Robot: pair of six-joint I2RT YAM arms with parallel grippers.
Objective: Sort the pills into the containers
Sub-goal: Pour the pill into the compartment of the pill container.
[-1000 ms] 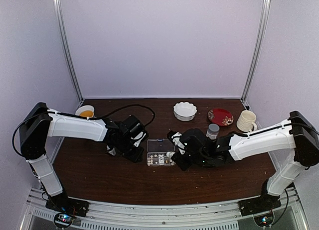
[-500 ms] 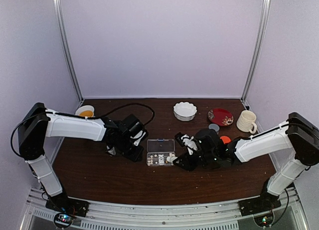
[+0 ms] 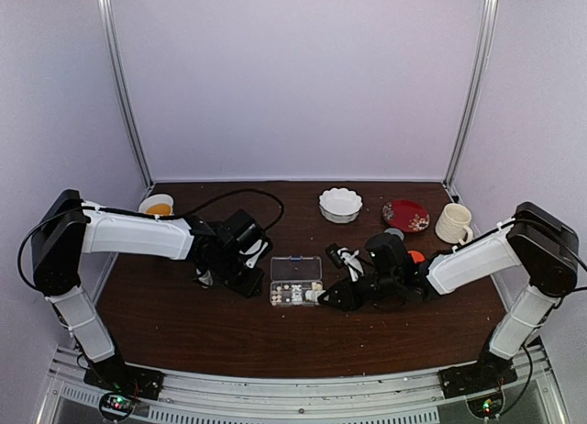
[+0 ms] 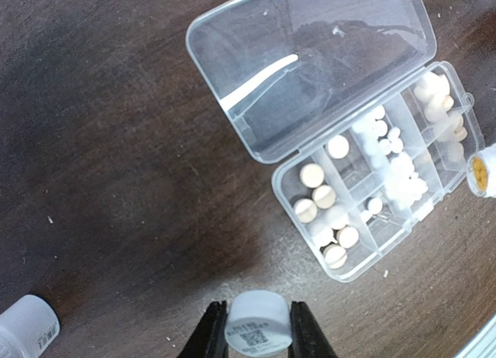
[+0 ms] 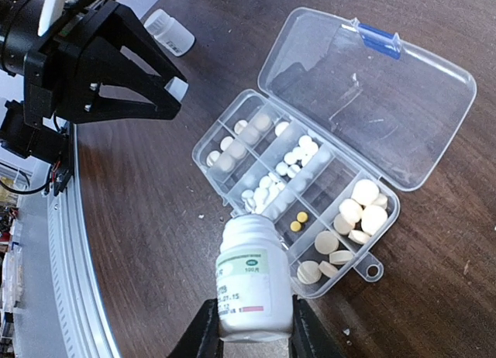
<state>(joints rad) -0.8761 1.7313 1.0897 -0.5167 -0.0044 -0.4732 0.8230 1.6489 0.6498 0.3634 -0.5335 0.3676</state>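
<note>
The clear pill organizer box [image 5: 333,184] lies with its lid open near the middle of the bench [image 3: 183,323], between the two arms. The pills [image 5: 364,194] sit in several of its compartments, whitish ones of different sizes plus two tiny yellow ones. The right tool [image 5: 252,327] is clamped on a white bottle [image 5: 248,273] tipped with its mouth at the box's edge, while the left tool [image 4: 258,336] is clamped on a white bottle [image 4: 258,318] cap, apart from the box on its left.
</note>
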